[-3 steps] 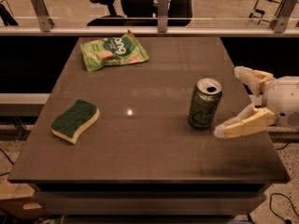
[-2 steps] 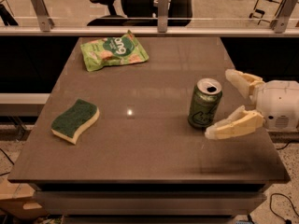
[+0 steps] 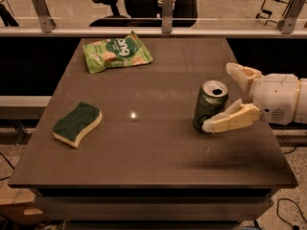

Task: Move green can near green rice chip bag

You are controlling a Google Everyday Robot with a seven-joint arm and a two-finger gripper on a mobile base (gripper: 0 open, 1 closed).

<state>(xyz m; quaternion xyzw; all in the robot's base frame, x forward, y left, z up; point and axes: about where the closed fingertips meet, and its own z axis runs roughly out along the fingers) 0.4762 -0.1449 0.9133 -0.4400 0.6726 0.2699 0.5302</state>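
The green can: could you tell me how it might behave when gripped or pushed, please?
The green can stands upright with its top opened, so probably light; pushed high, it could tip and roll. Its wall may dent under the open gripper flanking it.

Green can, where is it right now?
In the camera view the green can stands upright on the right side of the table, inside the open claw; the green rice chip bag lies back left.
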